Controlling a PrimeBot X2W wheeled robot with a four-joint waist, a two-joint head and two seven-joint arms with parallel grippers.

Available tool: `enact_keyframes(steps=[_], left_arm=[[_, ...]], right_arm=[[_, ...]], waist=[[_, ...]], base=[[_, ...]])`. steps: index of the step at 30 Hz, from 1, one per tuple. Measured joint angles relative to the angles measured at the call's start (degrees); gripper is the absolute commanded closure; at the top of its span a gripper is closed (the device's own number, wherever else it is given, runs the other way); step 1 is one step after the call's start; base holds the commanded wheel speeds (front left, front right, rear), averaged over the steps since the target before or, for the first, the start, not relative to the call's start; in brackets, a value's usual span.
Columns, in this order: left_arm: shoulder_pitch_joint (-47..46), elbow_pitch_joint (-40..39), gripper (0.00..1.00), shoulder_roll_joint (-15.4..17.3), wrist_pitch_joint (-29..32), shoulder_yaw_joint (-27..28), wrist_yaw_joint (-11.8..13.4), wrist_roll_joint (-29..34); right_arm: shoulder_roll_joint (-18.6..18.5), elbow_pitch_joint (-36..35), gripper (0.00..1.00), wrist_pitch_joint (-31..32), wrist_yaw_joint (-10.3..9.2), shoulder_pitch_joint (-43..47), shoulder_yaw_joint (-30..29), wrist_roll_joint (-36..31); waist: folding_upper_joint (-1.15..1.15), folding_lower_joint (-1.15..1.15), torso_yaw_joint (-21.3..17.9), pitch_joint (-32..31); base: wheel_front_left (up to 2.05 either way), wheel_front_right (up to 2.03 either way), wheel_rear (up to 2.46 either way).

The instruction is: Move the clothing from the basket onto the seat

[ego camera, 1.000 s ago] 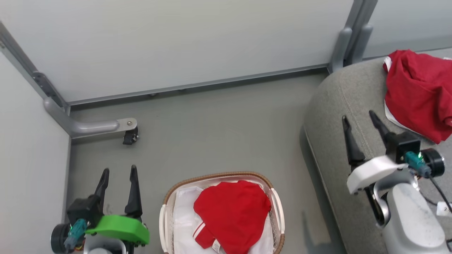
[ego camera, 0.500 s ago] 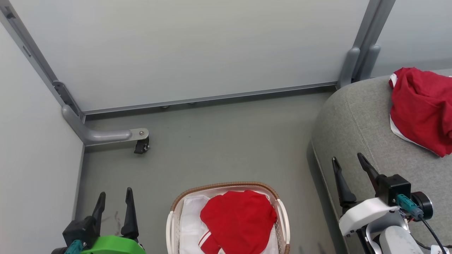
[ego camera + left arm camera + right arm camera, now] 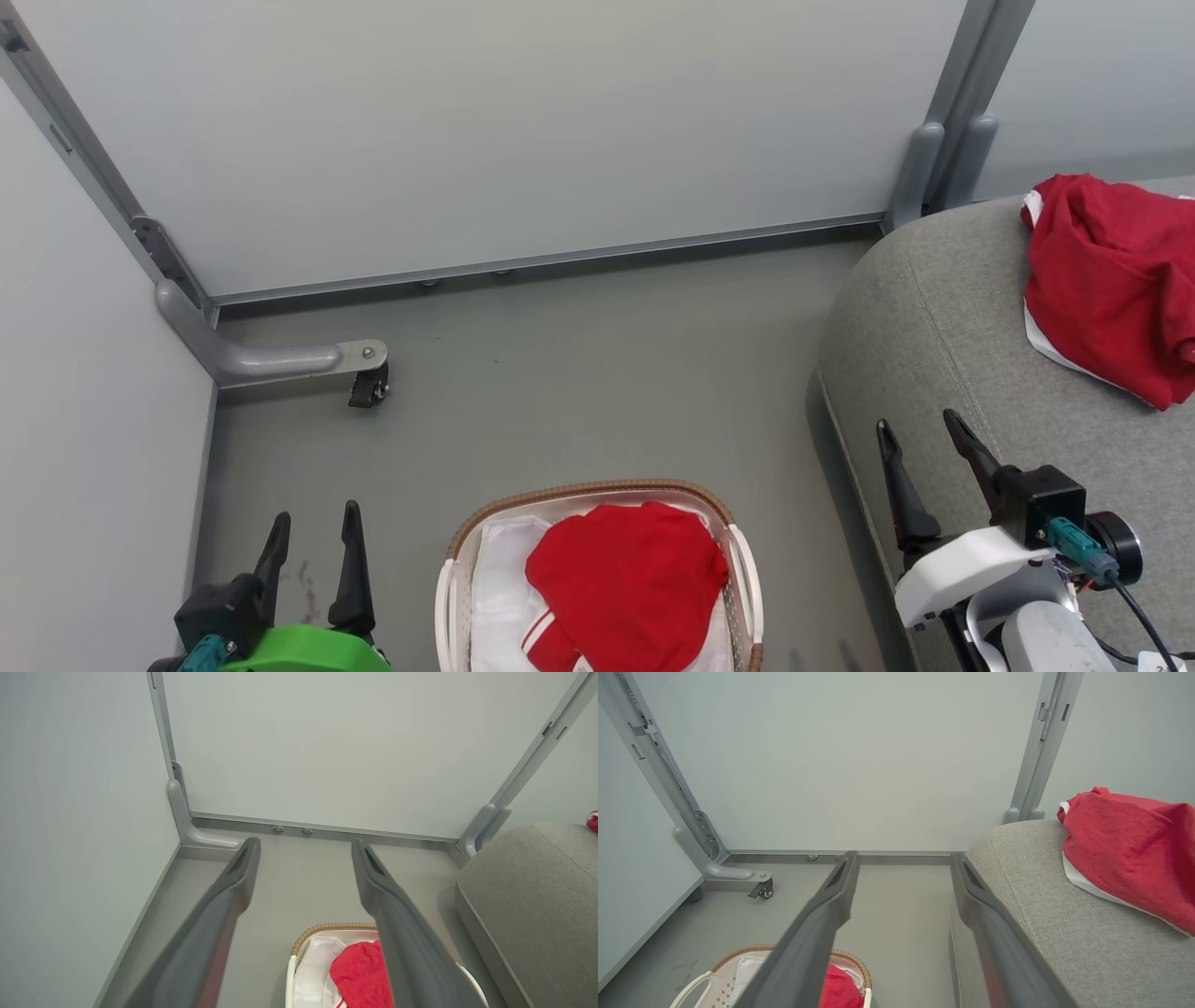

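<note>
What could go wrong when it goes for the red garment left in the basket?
The red garment lies right on the white liner, so the left fingers could pinch both and drag the liner out. The basket sits on smooth floor and might slide or tip. Dropped near the seat's rounded edge, it could slip off.

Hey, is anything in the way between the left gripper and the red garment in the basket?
Nothing visible. The bright red fabric garment lies uncovered in the oval white perforated basket with a brown woven rim. The open left gripper stands to its left over grey floor; only the basket's rim lies between.
</note>
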Motion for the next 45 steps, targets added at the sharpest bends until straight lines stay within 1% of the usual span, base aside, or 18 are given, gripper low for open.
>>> enact_keyframes(steps=[15,20,24,31,36,42,45], left_arm=[[-0.64,0.36,0.0,0.0,0.0,-0.98,-0.02,-0.2],[-2.21,1.15,0.0,-0.01,0.0,-2.32,-0.02,-0.2],[-5.55,2.89,0.0,0.0,-0.01,-4.44,-0.02,-0.12],[-15.06,10.16,0.0,-0.05,-0.01,-12.06,-0.14,0.6],[-22.02,17.47,0.0,-0.11,-0.01,-20.63,-0.26,1.81],[-27.83,26.07,0.0,-0.21,0.0,-31.72,-0.29,1.91],[-30.54,29.5,0.0,-0.2,-0.01,-35.44,-0.33,1.86]], right_arm=[[0.0,-0.02,0.0,0.0,0.0,-0.31,0.66,0.99],[0.0,-0.48,0.0,0.0,0.0,-1.42,0.45,1.07],[0.0,-1.23,0.0,0.0,0.0,-2.76,0.4,1.09],[-0.01,-3.27,0.0,0.0,0.0,-6.49,0.01,0.99],[0.0,-4.78,0.0,0.0,0.0,-9.78,-0.4,1.2],[-0.04,-6.69,0.0,0.0,-0.01,-13.06,-1.42,3.0],[-0.04,-7.46,0.0,0.0,0.0,-14.0,-1.27,3.55]], waist=[[0.0,0.0,-0.13,0.71],[0.0,0.0,-0.33,2.03],[0.0,0.0,-0.59,3.88],[0.0,0.0,-1.63,9.04],[0.0,0.0,-2.91,14.25],[0.0,0.0,-5.04,20.87],[0.0,0.0,-6.27,24.11]], base=[[0.0,0.0,0.0],[0.0,0.0,0.0],[0.0,0.0,0.0],[0.0,0.0,0.0],[0.0,0.0,0.0],[0.0,0.0,0.0],[0.0,0.0,0.0]])
